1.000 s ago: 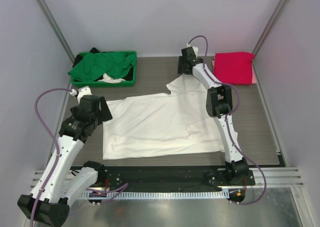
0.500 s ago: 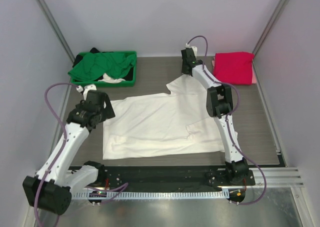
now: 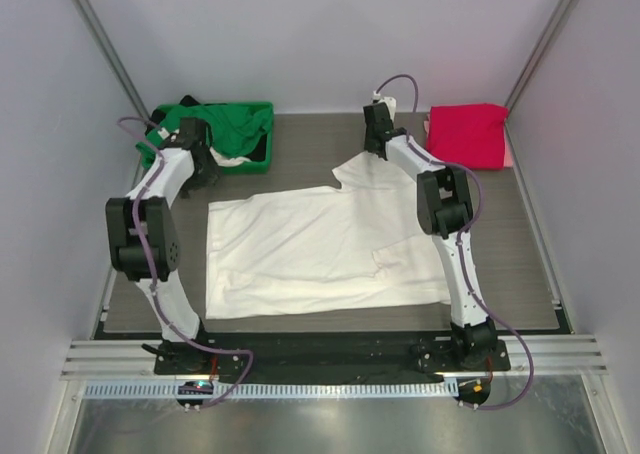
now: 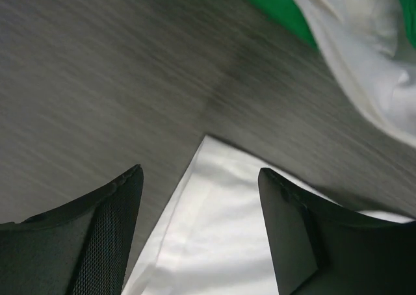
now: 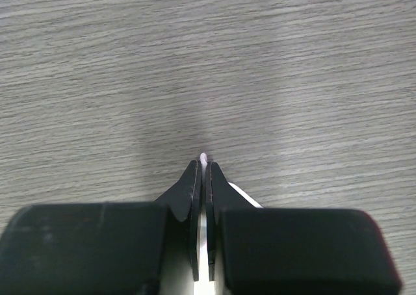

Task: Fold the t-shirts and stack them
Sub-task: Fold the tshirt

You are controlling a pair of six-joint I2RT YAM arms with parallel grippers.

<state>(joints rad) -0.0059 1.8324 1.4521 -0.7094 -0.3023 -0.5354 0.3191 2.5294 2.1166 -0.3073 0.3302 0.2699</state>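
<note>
A large white t-shirt (image 3: 320,249) lies spread flat on the grey table. My right gripper (image 3: 374,154) is at its far sleeve; in the right wrist view the gripper (image 5: 203,164) is shut on a thin edge of the white t-shirt (image 5: 248,198). My left gripper (image 3: 204,179) hovers at the shirt's far-left corner. In the left wrist view the gripper (image 4: 200,171) is open, its fingers (image 4: 110,223) straddling that corner of the white t-shirt (image 4: 214,236) without touching it. A folded pink-red t-shirt (image 3: 465,134) lies at the far right. A green t-shirt (image 3: 210,129) fills the bin.
The green plastic bin (image 3: 268,152) stands at the far left, just behind my left gripper, with white cloth (image 4: 370,67) hanging over its rim (image 4: 273,2). Grey walls close in both sides and the back. A black rail runs along the near edge.
My left arm has swung from the near left out to the shirt's far-left corner beside the bin. The right gripper has shut on the sleeve edge.
</note>
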